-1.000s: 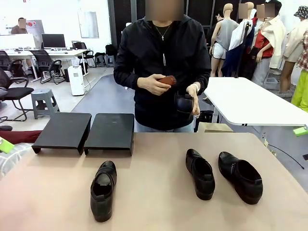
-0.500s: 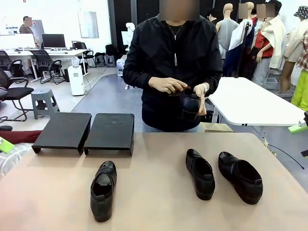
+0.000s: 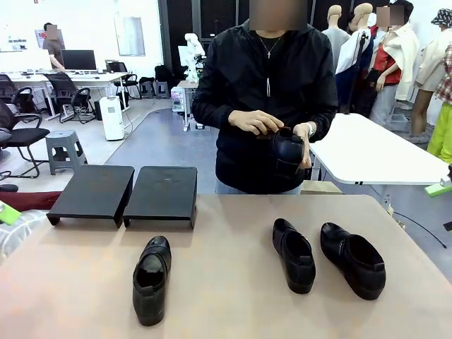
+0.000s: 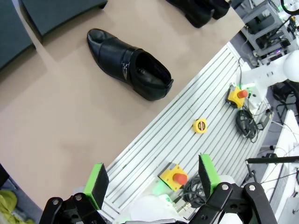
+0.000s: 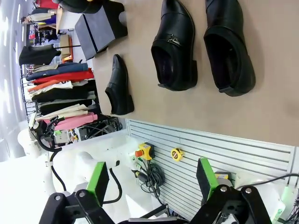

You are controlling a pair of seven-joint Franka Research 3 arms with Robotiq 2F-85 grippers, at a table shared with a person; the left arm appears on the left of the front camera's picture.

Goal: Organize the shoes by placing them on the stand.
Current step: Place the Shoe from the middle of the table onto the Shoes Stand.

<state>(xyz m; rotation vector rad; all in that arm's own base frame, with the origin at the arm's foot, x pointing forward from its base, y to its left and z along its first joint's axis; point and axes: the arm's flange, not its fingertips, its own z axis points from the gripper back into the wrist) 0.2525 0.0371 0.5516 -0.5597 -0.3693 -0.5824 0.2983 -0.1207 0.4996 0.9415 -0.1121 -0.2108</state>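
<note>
3 shoes (image 3: 152, 279) on table (image 3: 233, 311), 4th shoe (image 3: 288, 150) in person's hands (image 3: 254, 123); L end effector (image 4: 153, 176), R end effector (image 5: 152, 178) both released.

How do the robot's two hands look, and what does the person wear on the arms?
The left hand and the right hand are alike: black jointed fingers with bright green pads. The person wears long black sleeves.

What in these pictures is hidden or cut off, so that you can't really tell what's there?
Front view: the held shoe is partly covered by the person's hands, so its inside can't be made out.
Left wrist view: the two shoes and the stand are cut off by the top edge.
Right wrist view: the stand is cut by the top edge.
</note>
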